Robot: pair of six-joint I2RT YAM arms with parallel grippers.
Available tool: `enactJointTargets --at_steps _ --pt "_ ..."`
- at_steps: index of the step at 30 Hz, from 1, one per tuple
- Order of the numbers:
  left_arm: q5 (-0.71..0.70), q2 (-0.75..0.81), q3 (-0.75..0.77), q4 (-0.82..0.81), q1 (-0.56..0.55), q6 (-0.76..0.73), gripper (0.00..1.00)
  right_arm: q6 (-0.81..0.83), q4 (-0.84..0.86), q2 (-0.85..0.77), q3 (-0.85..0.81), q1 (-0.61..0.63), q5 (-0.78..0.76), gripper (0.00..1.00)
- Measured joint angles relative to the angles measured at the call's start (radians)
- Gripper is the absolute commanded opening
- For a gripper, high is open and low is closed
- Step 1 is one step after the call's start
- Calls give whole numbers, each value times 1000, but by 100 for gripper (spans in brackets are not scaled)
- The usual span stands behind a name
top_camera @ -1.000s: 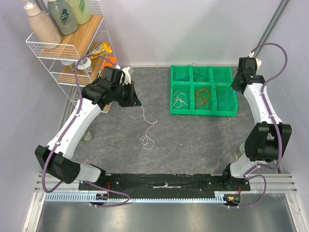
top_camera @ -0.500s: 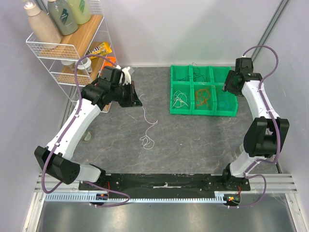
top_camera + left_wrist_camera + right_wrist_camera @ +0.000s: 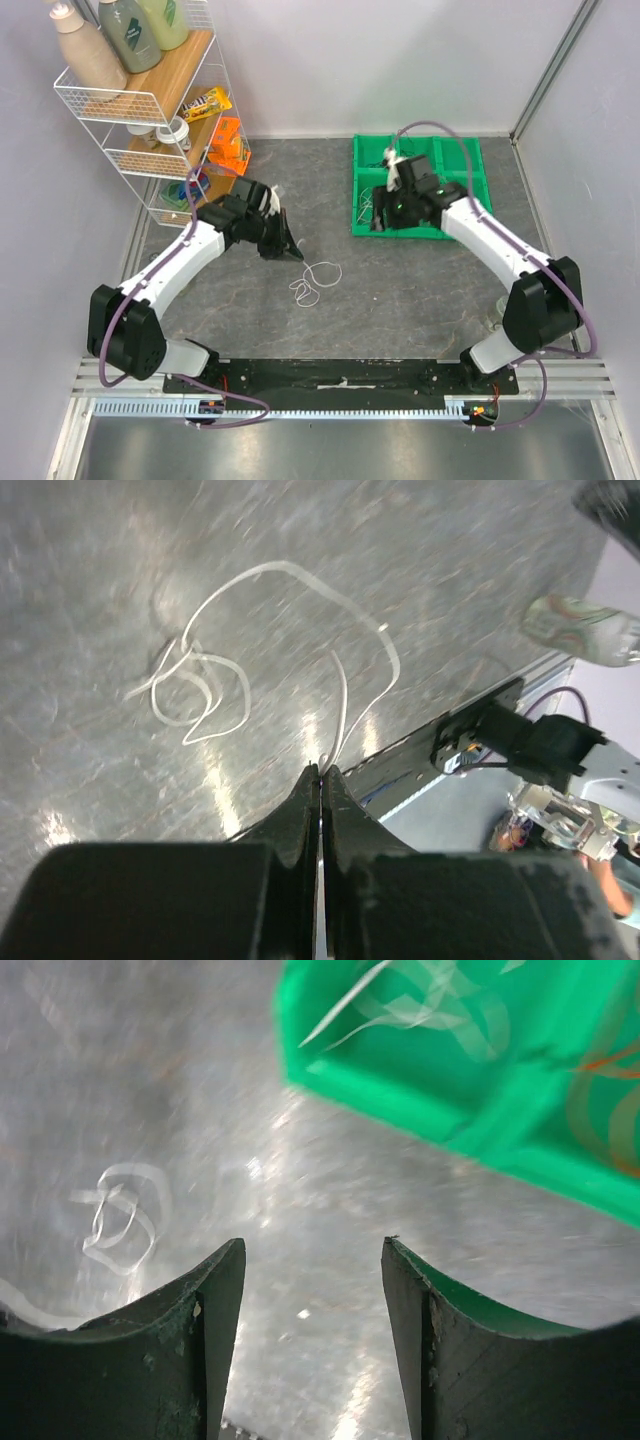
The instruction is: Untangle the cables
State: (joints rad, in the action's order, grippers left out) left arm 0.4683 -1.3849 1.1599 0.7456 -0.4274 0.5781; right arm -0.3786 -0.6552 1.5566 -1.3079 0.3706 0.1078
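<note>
- Grey, stone-patterned worktop carries a green tray of compartments at the far right, and a wire rack stands at the far left.
- My left tool is pressed shut, its fingertips pinching one end of the white cable.
- From that pinch, the white cable runs out in loose loops that lie on the worktop near the tool.
- My right tool stands wide with nothing between its fingers, hovering at the tray's near-left corner.
- Inside the tray, a second white cable sits in the near-left compartment and an orange cable in the one beside it.
</note>
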Motion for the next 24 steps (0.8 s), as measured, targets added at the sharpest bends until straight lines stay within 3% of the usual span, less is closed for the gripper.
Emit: enactJointTargets --at_steps 5,14,24 --pt "12 -8 -202 -103 0 71 2 -15 53 -50 154 165 55 65" --pt "25 -89 -234 -188 1 86 4 -14 68 -177 212 242 100 65" --pt "-7 -97 -221 -166 12 63 54 -15 75 -184 252 276 102 65"
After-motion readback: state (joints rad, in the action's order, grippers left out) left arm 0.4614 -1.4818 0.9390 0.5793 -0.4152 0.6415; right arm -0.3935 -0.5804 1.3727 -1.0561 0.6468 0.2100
